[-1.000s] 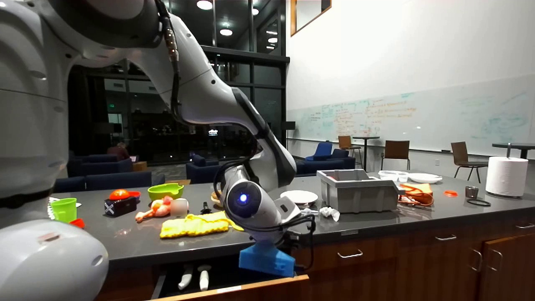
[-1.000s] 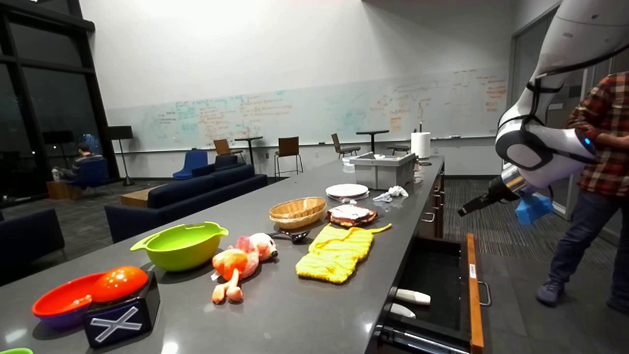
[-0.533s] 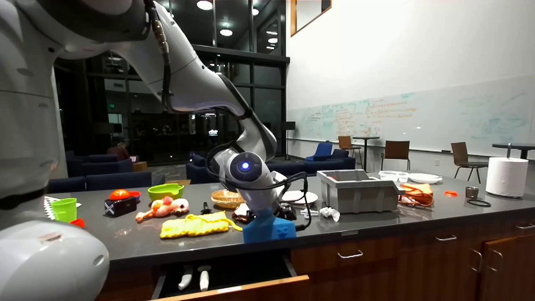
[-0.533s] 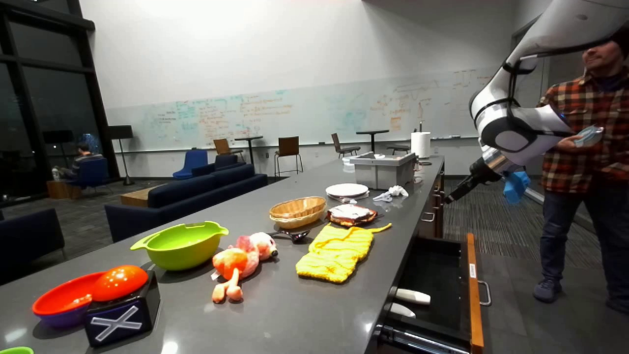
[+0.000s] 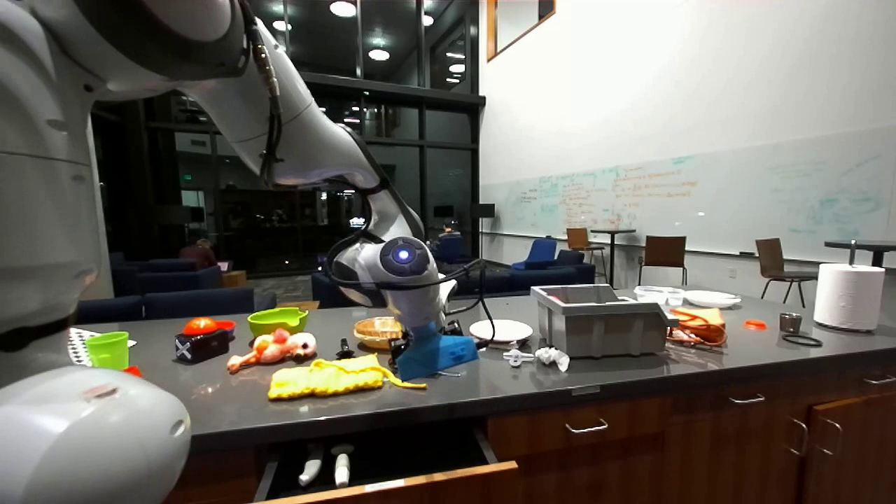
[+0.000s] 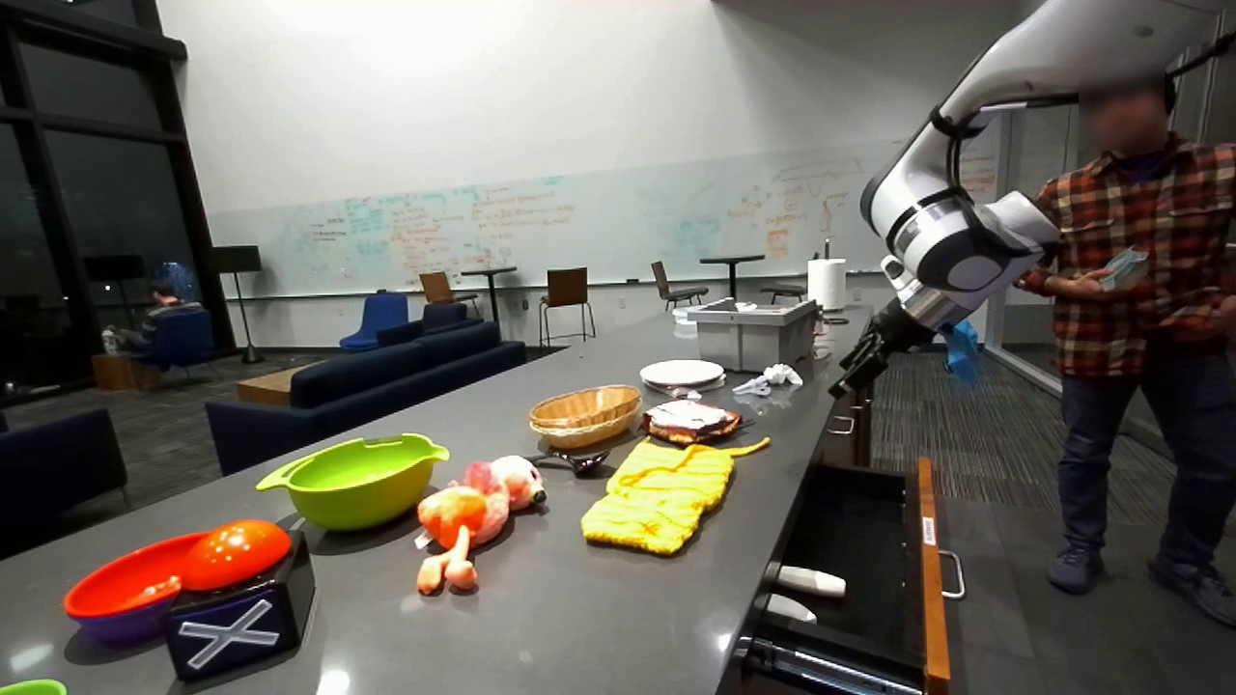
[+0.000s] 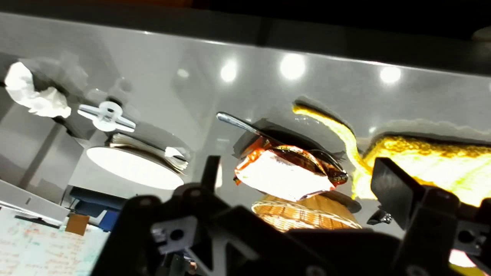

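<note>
This looks like an office lounge: a long, scribbled-on whiteboard (image 6: 628,232) lines the wall (image 6: 502,87), and dark sofas (image 6: 406,372), chairs (image 6: 567,288) and small tables (image 5: 868,245) stand beyond a grey counter (image 6: 541,627) with wooden drawers (image 5: 560,414).

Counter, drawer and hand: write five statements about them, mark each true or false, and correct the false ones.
The hand grips the red-and-white packet. False: its fingers are apart, and the packet lies on the counter.
The drawer stands open. True.
The yellow knit piece is inside the drawer. False: it lies on the counter.
Two white handles show in the drawer. True.
A pink plush toy lies on the counter beside the green bowl. True.
</note>
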`<state>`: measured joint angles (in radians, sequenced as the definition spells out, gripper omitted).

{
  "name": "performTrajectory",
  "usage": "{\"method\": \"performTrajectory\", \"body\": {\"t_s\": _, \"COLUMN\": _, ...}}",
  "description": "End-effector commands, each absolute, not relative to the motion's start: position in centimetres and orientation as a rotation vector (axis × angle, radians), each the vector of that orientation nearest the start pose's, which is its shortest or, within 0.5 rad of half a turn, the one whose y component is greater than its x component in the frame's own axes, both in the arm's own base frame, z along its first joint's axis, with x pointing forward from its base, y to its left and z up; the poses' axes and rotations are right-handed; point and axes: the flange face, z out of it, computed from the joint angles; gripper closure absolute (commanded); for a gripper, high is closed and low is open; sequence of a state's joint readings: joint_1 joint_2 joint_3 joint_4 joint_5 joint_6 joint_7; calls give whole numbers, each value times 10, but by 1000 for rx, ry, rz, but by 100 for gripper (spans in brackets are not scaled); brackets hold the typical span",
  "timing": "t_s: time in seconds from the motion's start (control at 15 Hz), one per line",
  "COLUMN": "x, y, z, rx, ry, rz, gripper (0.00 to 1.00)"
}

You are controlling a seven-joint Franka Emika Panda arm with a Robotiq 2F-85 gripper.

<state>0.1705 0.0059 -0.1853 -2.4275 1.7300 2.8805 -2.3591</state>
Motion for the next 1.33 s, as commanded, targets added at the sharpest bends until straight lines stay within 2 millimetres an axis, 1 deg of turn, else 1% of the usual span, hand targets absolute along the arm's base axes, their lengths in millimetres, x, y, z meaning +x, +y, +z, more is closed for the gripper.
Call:
{"method": "performTrajectory", "body": {"t_s": 0.0, "x": 489, "y": -40, "z": 319, "rx": -2686, "ry": -1087, "rz": -1211, "gripper": 0}}
{"method": "performTrajectory", "body": {"t_s": 0.27, "x": 504, "y": -17, "z": 316, "rx": -2644, "ry": -1122, "rz": -1193, "gripper": 0}}
{"method": "performTrajectory", "body": {"t_s": 0.33, "x": 494, "y": -23, "z": 318, "rx": -2646, "ry": -1114, "rz": -1207, "gripper": 0}}
{"method": "performTrajectory", "body": {"t_s": 0.47, "x": 495, "y": -20, "z": 315, "rx": -2645, "ry": -1119, "rz": -1197, "gripper": 0}}
{"method": "performTrajectory", "body": {"t_s": 0.8, "x": 495, "y": -22, "z": 314, "rx": -2649, "ry": -1115, "rz": -1194, "gripper": 0}}
{"method": "performTrajectory", "body": {"t_s": 0.87, "x": 490, "y": -22, "z": 311, "rx": -2650, "ry": -1094, "rz": -1164, "gripper": 0}}
{"method": "performTrajectory", "body": {"t_s": 1.0, "x": 490, "y": -18, "z": 302, "rx": -2623, "ry": -1005, "rz": -1108, "gripper": 0}}
{"method": "performTrajectory", "body": {"t_s": 1.07, "x": 489, "y": -15, "z": 301, "rx": -2612, "ry": -971, "rz": -1077, "gripper": 0}}
{"method": "performTrajectory", "body": {"t_s": 1.13, "x": 491, "y": -11, "z": 298, "rx": -2594, "ry": -935, "rz": -1039, "gripper": 0}}
{"method": "performTrajectory", "body": {"t_s": 1.27, "x": 496, "y": -5, "z": 298, "rx": -2571, "ry": -874, "rz": -974, "gripper": 0}}
